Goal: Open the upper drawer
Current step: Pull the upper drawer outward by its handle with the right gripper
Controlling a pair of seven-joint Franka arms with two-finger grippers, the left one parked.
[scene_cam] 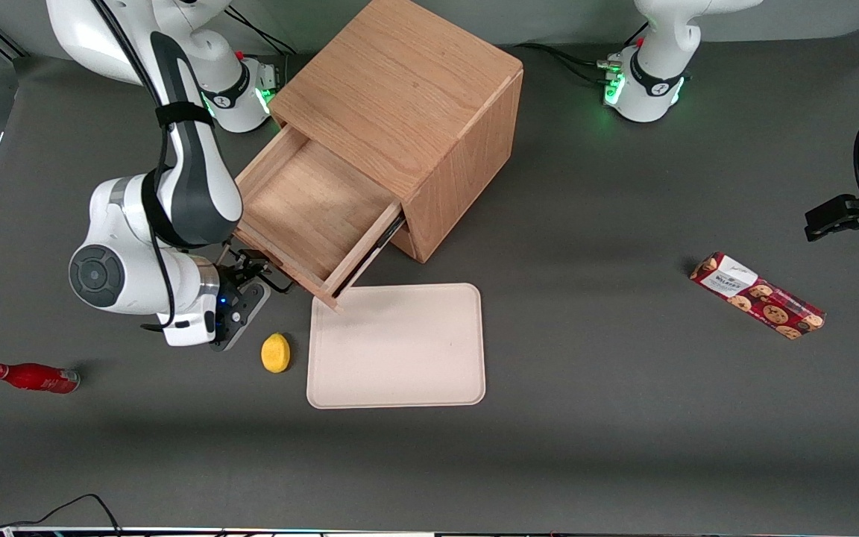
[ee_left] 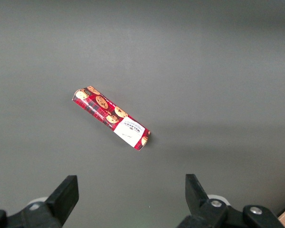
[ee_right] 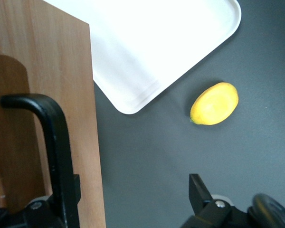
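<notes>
The oak cabinet [scene_cam: 400,97] stands near the middle of the table. Its upper drawer [scene_cam: 310,209] is pulled far out, and the wooden inside shows bare. My right gripper [scene_cam: 254,272] is at the drawer's front panel, nearer to the front camera than the cabinet. In the right wrist view the gripper [ee_right: 128,204] is open. The drawer's black bar handle [ee_right: 52,142] runs along the wooden front [ee_right: 61,71], close beside one finger. The other finger [ee_right: 198,192] hangs over the bare table. Nothing is gripped.
A yellow lemon [scene_cam: 275,352] [ee_right: 214,103] lies on the table close below the gripper. A beige tray [scene_cam: 397,345] [ee_right: 147,42] lies beside the lemon, in front of the open drawer. A red bottle [scene_cam: 33,377] lies toward the working arm's end. A cookie box [scene_cam: 757,295] [ee_left: 111,117] lies toward the parked arm's end.
</notes>
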